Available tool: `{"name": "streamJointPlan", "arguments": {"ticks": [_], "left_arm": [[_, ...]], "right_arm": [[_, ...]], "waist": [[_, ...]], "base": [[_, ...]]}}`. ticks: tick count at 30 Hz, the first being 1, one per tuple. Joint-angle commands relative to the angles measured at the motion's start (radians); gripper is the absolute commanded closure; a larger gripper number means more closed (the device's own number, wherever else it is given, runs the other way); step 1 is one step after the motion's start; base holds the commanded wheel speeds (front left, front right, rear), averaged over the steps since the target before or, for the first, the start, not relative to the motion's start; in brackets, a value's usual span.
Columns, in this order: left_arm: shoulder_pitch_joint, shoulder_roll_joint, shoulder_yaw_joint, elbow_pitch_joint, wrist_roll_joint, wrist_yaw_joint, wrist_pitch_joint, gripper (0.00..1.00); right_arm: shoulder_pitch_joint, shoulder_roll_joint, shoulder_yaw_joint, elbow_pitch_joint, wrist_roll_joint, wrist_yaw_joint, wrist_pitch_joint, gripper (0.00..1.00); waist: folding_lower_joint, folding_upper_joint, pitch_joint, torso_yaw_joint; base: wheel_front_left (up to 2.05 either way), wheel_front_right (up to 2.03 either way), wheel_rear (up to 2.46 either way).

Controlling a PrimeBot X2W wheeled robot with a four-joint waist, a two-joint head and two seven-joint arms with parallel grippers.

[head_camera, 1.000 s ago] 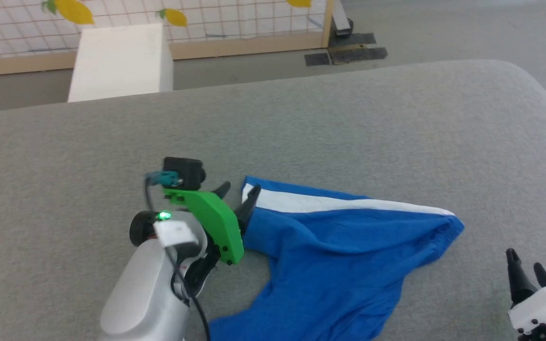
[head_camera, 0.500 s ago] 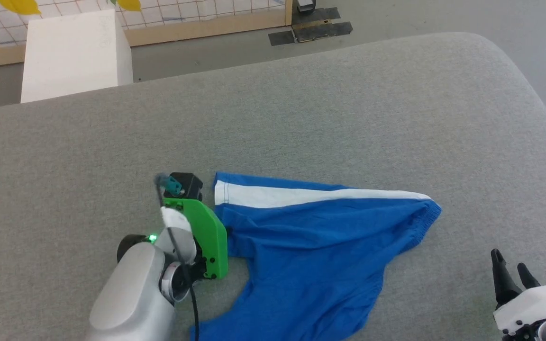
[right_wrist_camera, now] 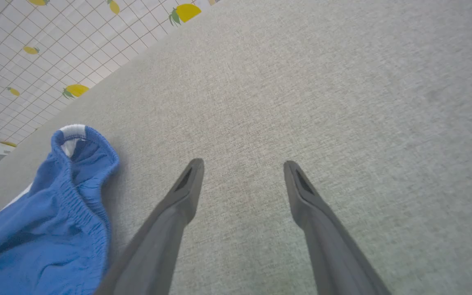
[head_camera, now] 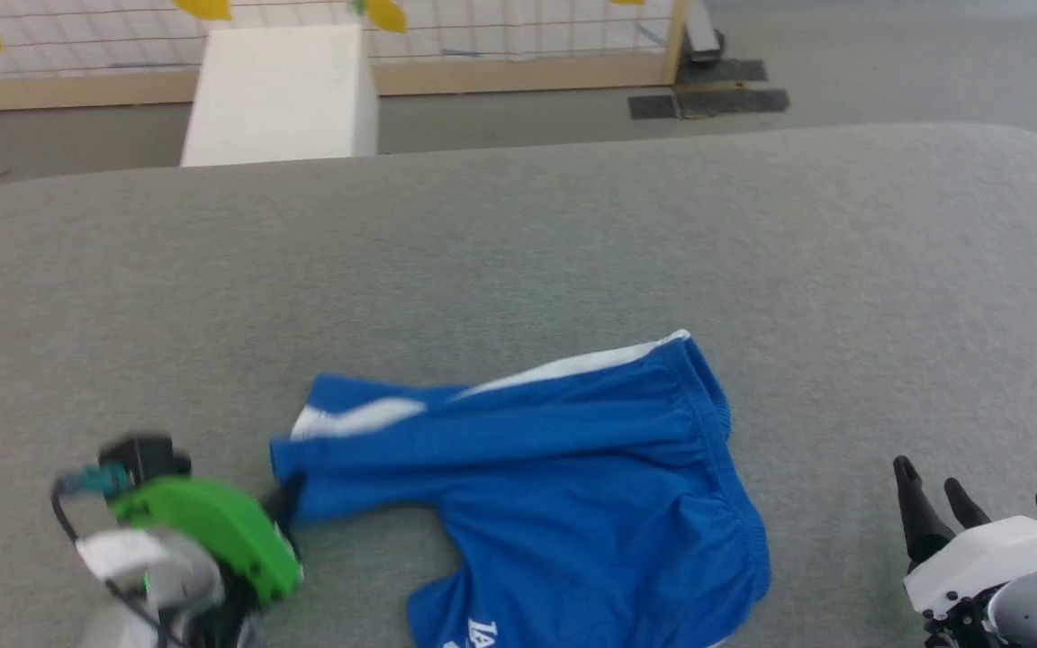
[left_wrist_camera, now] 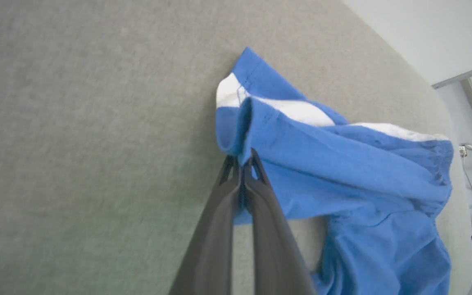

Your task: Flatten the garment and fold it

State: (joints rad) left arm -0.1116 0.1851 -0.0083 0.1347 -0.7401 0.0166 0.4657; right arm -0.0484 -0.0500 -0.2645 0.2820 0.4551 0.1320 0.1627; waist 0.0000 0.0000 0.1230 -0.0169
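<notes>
Two claws were at work, left claw pinched shut on a leg hem of the garment, right claw spread wide and empty near the waistband, garment lay rumpled on the grey surface, white box stood beyond.

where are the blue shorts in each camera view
head view: shorts low centre on the grey cushion, left claw shut on their left end.
left wrist view: shorts centre to right, their edge pinched at the claw tips.
right wrist view: shorts in the lower left corner, beside the open right claw.
shared landmark: the gathered elastic waistband.
</notes>
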Motion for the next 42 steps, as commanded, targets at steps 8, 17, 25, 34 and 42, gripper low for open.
{"name": "streamJointPlan", "arguments": {"ticks": [8, 17, 25, 34, 42], "left_arm": [[0.178, -0.043, -0.055, -0.021, -0.043, 0.026, 0.081, 0.0], [0.149, 0.035, 0.059, -0.117, 0.036, 0.039, -0.108, 0.0], [0.068, 0.076, -0.079, -0.136, 0.166, 0.027, -0.052, 0.0], [-0.009, 0.097, -0.21, 0.022, 0.254, 0.007, 0.048, 0.0], [-0.026, 0.088, -0.22, 0.103, 0.234, -0.013, 0.044, 0.67]], "right_arm": [[-0.03, 0.0, 0.045, 0.019, -0.005, -0.001, 0.007, 0.0], [-0.031, 0.0, 0.055, 0.009, -0.015, -0.001, 0.012, 0.0], [-0.024, 0.0, 0.063, 0.003, -0.009, -0.001, 0.022, 0.0], [-0.033, 0.0, 0.067, 0.014, -0.008, -0.001, 0.01, 0.0], [-0.03, 0.0, 0.066, 0.018, -0.009, -0.001, -0.004, 0.0]], "waist": [[0.0, 0.0, -0.028, 0.107], [0.0, 0.0, -0.043, 0.12], [0.0, 0.0, -0.026, 0.114], [0.0, 0.0, -0.002, 0.071], [0.0, 0.0, 0.01, 0.059]], "base": [[0.0, 0.0, 0.0], [0.0, 0.0, 0.0], [0.0, 0.0, 0.0], [0.0, 0.0, 0.0], [0.0, 0.0, 0.0]]}}
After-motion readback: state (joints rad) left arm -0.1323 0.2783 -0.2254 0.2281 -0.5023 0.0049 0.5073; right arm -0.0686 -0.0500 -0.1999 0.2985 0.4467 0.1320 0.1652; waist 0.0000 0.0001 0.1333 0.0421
